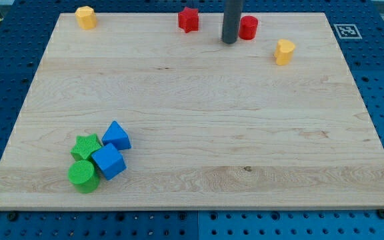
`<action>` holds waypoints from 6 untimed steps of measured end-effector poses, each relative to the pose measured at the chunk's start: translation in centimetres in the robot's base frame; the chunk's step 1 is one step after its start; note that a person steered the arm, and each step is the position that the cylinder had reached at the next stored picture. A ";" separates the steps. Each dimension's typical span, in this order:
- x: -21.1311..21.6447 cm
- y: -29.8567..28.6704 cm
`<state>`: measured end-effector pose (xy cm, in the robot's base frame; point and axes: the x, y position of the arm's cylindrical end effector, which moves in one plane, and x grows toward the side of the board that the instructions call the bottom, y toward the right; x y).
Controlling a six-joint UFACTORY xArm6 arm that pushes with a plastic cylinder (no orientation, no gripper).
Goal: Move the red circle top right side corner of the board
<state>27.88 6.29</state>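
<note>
Board of pale wood is seen from above. My tip, a bare rod that grips nothing, is pressed against the left side of the red circle near the top edge, right of centre. Red star and yellow blocks are placed nearby. Green and blue blocks are clustered bottom left.

My tip ends a plain, smooth, dark grey cylindrical rod.
</note>
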 end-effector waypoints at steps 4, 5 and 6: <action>-2.4 1.6; -2.5 3.1; -2.5 6.1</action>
<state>25.39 12.35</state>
